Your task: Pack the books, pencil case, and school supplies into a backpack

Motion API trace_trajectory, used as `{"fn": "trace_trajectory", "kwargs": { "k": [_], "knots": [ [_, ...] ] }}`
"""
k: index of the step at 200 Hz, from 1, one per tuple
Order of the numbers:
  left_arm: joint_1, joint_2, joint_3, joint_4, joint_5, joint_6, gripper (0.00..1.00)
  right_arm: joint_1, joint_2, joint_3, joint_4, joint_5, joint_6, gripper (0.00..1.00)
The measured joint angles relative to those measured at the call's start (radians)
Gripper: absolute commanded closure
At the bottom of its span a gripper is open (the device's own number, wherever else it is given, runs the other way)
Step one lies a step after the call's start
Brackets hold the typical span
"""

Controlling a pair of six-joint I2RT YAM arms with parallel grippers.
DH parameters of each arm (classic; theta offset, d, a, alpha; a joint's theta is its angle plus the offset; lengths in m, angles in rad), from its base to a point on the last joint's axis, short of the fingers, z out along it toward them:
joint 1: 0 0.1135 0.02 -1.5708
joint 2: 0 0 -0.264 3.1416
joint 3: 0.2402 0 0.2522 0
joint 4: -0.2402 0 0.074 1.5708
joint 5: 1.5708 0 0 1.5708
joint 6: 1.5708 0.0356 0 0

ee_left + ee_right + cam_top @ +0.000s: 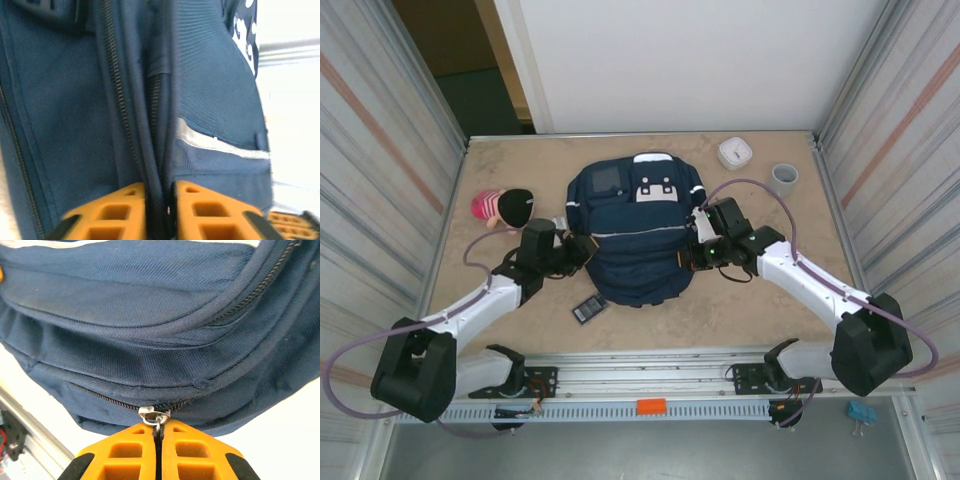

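Left pincer [159,192]: closed down to a narrow slot on a ridge of navy fabric beside a zip line; the fabric fills the slot between the orange fingers. In the top view the left pincer [582,248] meets the bag's left side.
Right pincer [157,429]: fingers pressed together on the small metal zip pull [155,416], at the end of a zip along the bag's lower seam. From above, the right pincer [695,252] sits against the bag's right side.
Backpack [635,240]: lying flat in the middle of the desk [520,330], front pockets and white patch facing up, held between the two arms. A white reflective strip crosses its front.
Black rectangle [588,309]: flat on the desk with its grey panel up, just beside the bag's near-left corner, towards the near edge.
Pink and black soft thing [500,208]: near the left edge, apart from the bag.
White round device [735,152]: at the far edge, right of the bag.
Grey cup [784,179]: upright by the far right corner.
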Motion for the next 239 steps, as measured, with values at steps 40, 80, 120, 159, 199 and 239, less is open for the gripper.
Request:
{"fn": "trace_trajectory", "kwargs": {
  "k": [40,80,120,159,199,239],
  "knots": [
    [-0.084,-0.120,0.085,-0.112,-0.063,0.246,0.28,0.008,-0.040,0.000,-0.002,-0.028,-0.001,1.00],
    [-0.230,-0.213,0.129,-0.117,-0.046,0.680,0.33,0.002,-0.045,0.000,-0.001,-0.056,-0.005,1.00],
    [-0.351,-0.119,0.148,-0.169,0.005,1.241,0.31,-0.003,-0.050,0.000,0.006,-0.074,-0.005,1.00],
    [-0.393,0.046,0.237,-0.181,0.009,1.545,0.28,-0.003,-0.053,0.000,0.015,-0.077,-0.004,1.00],
    [-0.393,0.170,0.291,-0.132,0.035,1.715,0.27,-0.003,-0.053,0.000,0.023,-0.080,-0.004,1.00],
    [-0.393,0.272,0.353,-0.106,0.042,1.754,0.41,-0.005,-0.053,0.000,0.031,-0.080,-0.004,1.00]
  ]
}}
